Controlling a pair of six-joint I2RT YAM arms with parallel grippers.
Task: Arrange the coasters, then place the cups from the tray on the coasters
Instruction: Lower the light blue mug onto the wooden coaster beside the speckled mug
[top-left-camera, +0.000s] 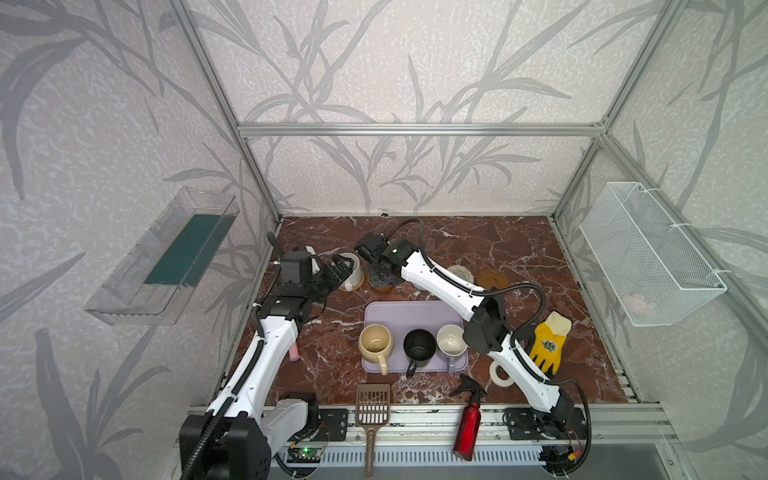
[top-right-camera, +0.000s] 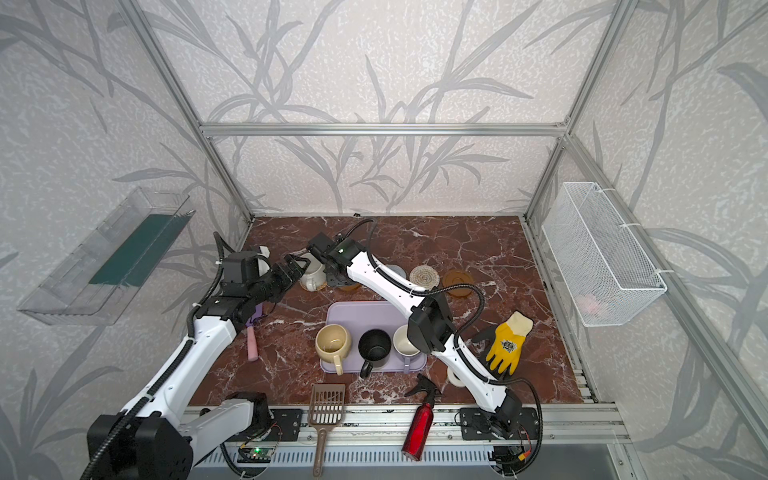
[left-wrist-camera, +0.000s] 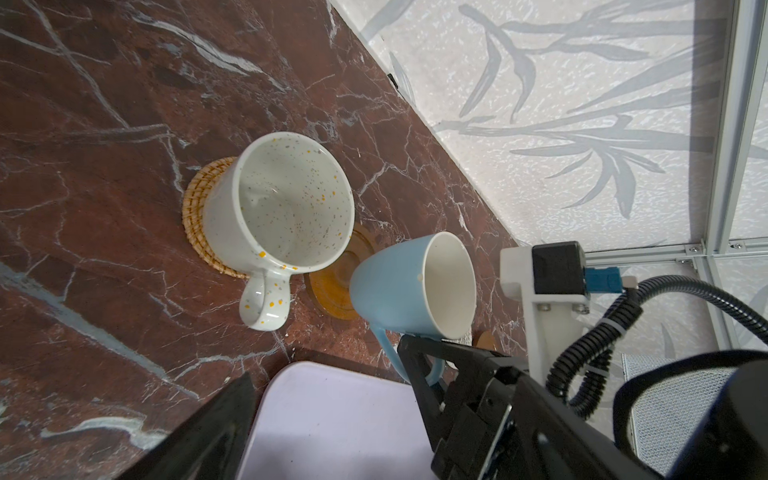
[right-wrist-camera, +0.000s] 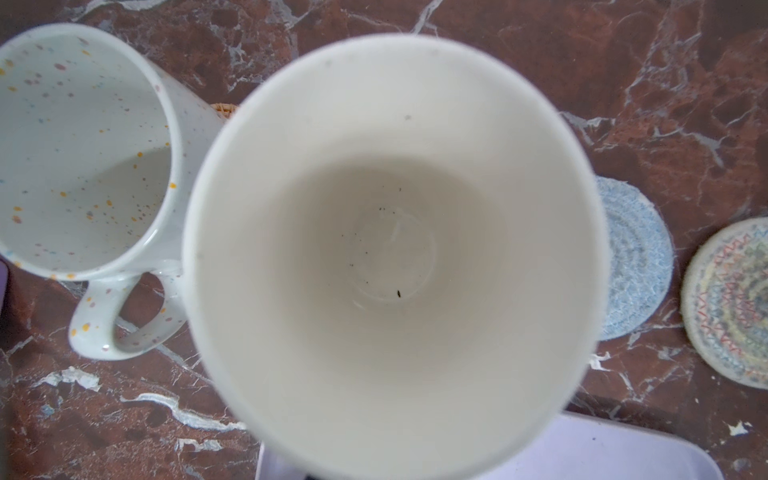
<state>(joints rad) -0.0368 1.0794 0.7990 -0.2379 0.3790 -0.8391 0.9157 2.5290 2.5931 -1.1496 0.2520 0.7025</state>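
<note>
Left gripper (top-left-camera: 338, 269): jaws spread wide, gripping nothing. It sits just beside the white speckled ceramic mug (left-wrist-camera: 286, 208), on the side toward the left edge of the red-brown marble surface (top-left-camera: 519, 249). That mug stands upright on the orange-tan woven round coaster (left-wrist-camera: 199, 208), in the far half of the surface, toward its left edge.

Right gripper (left-wrist-camera: 417, 353): clamped on the handle of the light blue mug with cream inside (left-wrist-camera: 399, 291). The mug is tilted, its base over the glossy amber-brown saucer-like coaster (left-wrist-camera: 332, 291) next to the speckled mug. Whether base and coaster touch: cannot tell.

Continuing the row toward the right edge:
- grey-blue woven coaster (right-wrist-camera: 636, 257)
- cream spiral woven coaster (right-wrist-camera: 727, 303)
- second amber-brown coaster (top-left-camera: 492, 278)

Flat lavender plastic tray (top-left-camera: 399, 311): mid-surface. Along its near edge, all upright:
- squat cream-yellow mug (top-left-camera: 376, 340)
- black mug (top-left-camera: 419, 345)
- lavender mug with white inside (top-left-camera: 451, 340)
</note>
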